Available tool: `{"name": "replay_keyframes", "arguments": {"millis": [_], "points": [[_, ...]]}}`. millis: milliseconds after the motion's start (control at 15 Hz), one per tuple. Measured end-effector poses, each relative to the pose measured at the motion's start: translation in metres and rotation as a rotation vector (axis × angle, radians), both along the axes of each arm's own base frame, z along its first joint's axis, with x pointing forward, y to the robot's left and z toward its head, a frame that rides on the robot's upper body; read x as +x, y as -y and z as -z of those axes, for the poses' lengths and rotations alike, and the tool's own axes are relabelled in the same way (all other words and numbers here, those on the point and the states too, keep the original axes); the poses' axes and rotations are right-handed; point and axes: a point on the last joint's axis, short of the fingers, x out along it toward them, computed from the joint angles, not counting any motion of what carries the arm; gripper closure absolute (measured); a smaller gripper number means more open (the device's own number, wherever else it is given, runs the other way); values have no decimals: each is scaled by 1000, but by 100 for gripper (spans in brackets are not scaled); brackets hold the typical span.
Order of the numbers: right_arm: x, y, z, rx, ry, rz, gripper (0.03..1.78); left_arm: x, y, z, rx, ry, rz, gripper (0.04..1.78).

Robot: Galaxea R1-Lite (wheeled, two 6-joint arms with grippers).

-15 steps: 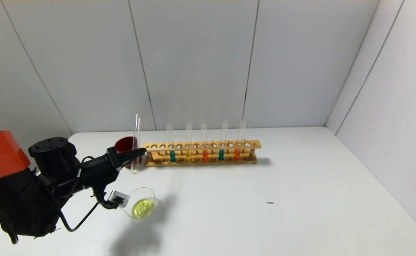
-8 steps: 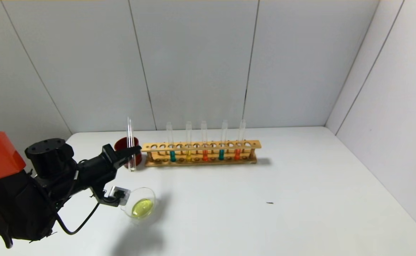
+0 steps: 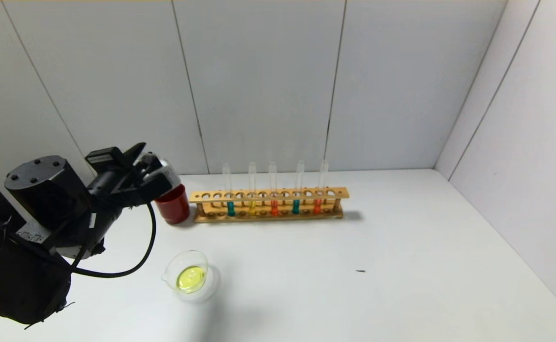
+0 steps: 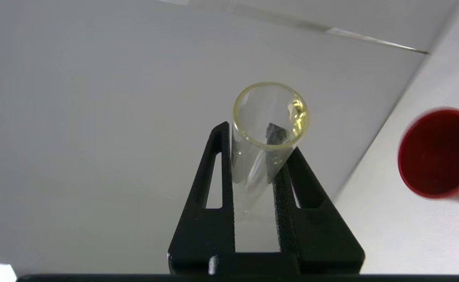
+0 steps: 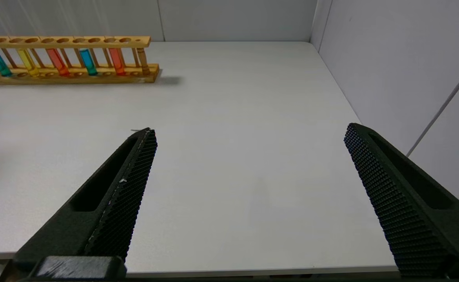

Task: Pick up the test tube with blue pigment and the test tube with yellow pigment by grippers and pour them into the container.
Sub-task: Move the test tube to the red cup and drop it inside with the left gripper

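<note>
The yellow has plainly been poured: the glass dish [image 3: 187, 274] sits on the table [image 3: 401, 247] in front of the red cup [image 3: 173, 205], a pool of yellow liquid in its bottom. I judge the step in hand to be getting rid of the spent tube. The left gripper [image 4: 260, 154] is clamped on an empty glass tube [image 4: 266, 129], its two black fingers [image 4: 213, 176] pressed against the glass on either side, only a yellow film clinging to the rim.

In the head view that gripper [image 3: 137, 164] is raised above the table just to the left of the red cup, the arm bent up and the wrist turned so the tube's open mouth points back toward the wrist camera. The cup's mouth lies off to one side of the fingers, not under the tube.

Next, it seems to me, the tube has to be carried over the cup, stood upright and let go gently.

The blue tube [image 3: 230, 208] stands in the wooden rack [image 3: 268, 205] just right of the cup, with a second blue one [image 3: 296, 206] farther along. Another yellow tube [image 3: 252, 207] stands between them.

The right gripper [image 5: 249, 188] hangs wide open and empty over the table, well to the right of the rack.
</note>
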Motion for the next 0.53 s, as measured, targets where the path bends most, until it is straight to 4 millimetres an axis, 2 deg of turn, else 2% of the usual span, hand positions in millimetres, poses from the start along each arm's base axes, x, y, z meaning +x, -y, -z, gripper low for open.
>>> {"name": "replay_keyframes", "arguments": {"millis": [200,400,533], "points": [[0,0,0,0,0,0,6,5,4,-11,-396,36,-88,149],[0,0,0,0,0,0,6,14,-2,-12,-776,15,-78,149],[0,0,0,0,0,0,6,21,-5,-11,-969,8,-40,149]]}}
